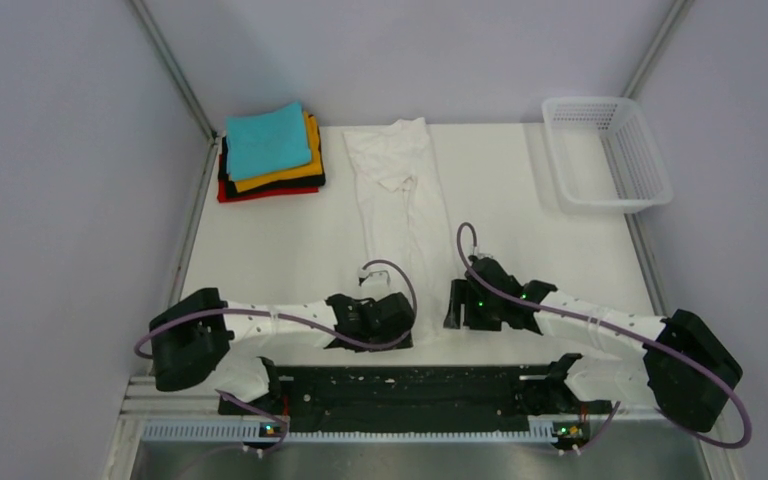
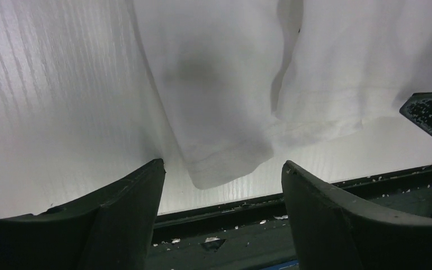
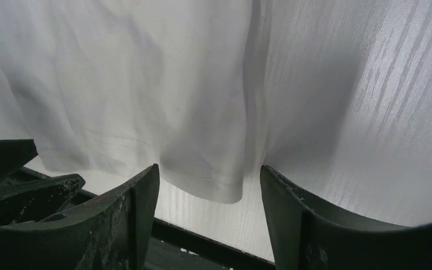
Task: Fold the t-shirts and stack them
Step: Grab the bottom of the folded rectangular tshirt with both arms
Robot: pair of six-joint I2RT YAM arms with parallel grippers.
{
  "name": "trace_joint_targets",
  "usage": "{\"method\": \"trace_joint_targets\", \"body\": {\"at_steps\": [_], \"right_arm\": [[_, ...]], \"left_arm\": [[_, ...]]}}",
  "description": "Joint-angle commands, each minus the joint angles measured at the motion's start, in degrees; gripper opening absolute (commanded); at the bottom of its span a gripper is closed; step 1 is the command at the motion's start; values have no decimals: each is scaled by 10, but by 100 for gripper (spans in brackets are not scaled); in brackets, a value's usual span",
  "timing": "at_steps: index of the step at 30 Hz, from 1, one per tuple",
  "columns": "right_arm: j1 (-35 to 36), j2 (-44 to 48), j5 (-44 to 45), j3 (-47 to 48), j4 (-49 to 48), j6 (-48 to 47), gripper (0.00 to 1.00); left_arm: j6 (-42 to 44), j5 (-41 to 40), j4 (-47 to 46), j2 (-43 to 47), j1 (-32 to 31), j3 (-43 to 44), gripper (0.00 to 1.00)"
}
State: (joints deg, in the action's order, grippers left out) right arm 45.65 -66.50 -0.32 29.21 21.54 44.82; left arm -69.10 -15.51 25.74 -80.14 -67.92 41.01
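Observation:
The white t-shirt (image 1: 400,195) lies folded into a long narrow strip down the table's middle, collar end far, hem end near. A folded stack of t-shirts (image 1: 270,150), teal on top, then orange, black and red, sits at the far left. My left gripper (image 1: 397,320) is open just left of the strip's near end; its hem corner (image 2: 225,163) lies between the fingers (image 2: 140,191). My right gripper (image 1: 452,308) is open just right of the near end; the other hem corner (image 3: 214,180) lies between its fingers (image 3: 281,197). Neither holds cloth.
A white plastic mesh basket (image 1: 610,150) stands at the far right. The black base rail (image 1: 400,385) runs along the near table edge right below both grippers. Grey walls close in the left, right and far sides.

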Motion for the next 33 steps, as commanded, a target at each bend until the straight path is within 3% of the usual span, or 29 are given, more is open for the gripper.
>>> {"method": "trace_joint_targets", "body": {"at_steps": [1,13,23,27,33], "right_arm": [[8,-10,22,-19,-20,20,65],[9,-44,18,-25,-9,19,55],[9,9,40,-57,67,33,18],[9,38,27,-68,77,35,0],[9,77,7,-74,97,28,0]], "left_arm": [[-53,-23,29,-14,-14,22,79],[-114,-41,-12,-31,-15,-35,60],[-125,-36,35,-5,-19,-47,17],[-127,-28,59,10,-26,-51,12],[-144,-18,109,14,-60,-39,0]]}}
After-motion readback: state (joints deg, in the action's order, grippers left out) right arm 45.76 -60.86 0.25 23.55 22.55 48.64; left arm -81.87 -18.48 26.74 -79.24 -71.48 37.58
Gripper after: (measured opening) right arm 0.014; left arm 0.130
